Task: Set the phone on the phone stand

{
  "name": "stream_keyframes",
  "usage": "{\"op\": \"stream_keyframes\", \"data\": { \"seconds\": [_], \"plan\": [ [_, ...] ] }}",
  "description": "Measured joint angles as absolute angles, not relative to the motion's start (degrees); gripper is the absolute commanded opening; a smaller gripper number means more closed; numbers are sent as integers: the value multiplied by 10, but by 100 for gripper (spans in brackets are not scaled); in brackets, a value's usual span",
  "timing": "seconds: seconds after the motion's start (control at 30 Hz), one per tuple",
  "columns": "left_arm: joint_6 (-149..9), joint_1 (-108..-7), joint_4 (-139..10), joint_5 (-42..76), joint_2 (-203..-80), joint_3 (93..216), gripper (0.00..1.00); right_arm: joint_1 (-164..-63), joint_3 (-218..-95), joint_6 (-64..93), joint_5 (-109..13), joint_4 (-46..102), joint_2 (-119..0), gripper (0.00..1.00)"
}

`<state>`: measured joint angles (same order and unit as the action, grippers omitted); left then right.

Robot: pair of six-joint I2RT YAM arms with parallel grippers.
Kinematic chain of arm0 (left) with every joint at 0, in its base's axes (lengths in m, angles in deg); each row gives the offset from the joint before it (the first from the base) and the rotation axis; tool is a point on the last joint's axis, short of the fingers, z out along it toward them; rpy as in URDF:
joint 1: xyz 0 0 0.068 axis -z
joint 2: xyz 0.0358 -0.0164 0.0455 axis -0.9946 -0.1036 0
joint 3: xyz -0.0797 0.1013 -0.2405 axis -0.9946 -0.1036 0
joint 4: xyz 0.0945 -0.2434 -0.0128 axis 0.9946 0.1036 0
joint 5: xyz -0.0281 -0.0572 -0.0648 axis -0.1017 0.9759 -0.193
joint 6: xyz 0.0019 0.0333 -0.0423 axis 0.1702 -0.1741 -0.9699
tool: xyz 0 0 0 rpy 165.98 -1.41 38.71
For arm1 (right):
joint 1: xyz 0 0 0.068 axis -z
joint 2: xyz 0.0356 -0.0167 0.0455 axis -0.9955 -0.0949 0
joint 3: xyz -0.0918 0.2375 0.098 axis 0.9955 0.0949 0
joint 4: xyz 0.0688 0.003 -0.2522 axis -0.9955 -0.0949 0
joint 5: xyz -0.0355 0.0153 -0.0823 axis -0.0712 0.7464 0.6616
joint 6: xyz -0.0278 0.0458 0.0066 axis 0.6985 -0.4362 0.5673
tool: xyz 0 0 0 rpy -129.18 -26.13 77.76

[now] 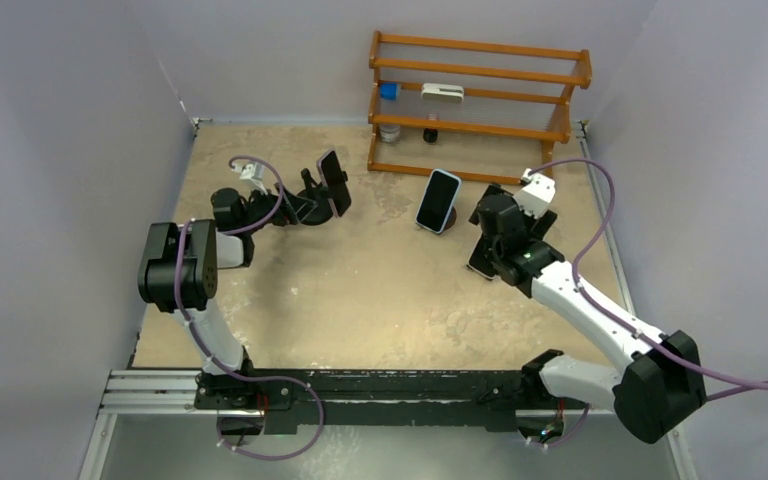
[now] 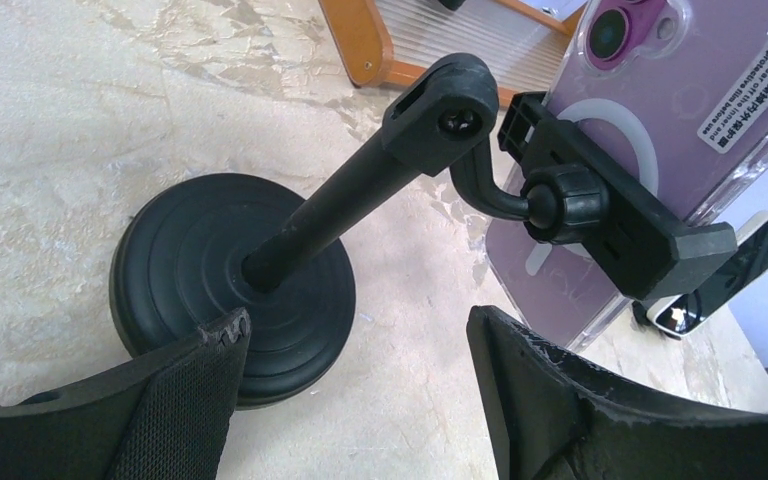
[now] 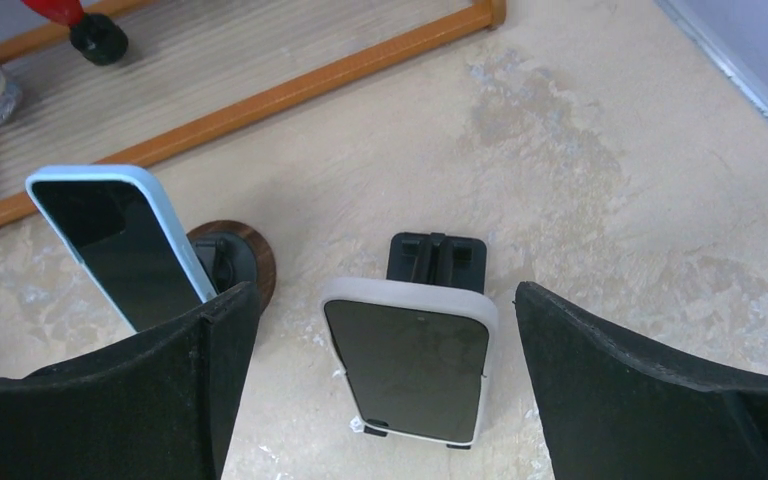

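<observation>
A robotics lab: plain walls point(image 1: 60, 110) are boxing a tabletop point(image 1: 380, 290), robot arms point(image 1: 600, 325) sitting bolted to a rail point(image 1: 390, 385).

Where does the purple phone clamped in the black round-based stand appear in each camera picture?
Top external: the phone stands left of centre, lower left of the rack.
Left wrist: upper right, with its purple back toward the camera.
Right wrist: not in it; both phones there are others.
Shared landmark: the wooden rack, at the top of all three views.
</observation>
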<state>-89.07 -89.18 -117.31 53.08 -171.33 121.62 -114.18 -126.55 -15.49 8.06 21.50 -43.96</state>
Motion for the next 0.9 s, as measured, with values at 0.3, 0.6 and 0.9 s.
{"op": "stream_keyframes", "data": {
  "seconds": [0.3, 0.6, 0.9],
  "plan": [
    [-869, -892, -1117, 477, -1653, 1204, 78, -1143, -1285, -142, 92, 206, -418, 99],
    [-853, -885, -1117, 308, -1514, 1086, 78, -1213, -1284, -33, -35, 353, -371, 99],
    [-812, -798, -1134, 227, -1419, 1038, 78, -1246, -1277, -13, -166, 426, -395, 99]
  ]
}}
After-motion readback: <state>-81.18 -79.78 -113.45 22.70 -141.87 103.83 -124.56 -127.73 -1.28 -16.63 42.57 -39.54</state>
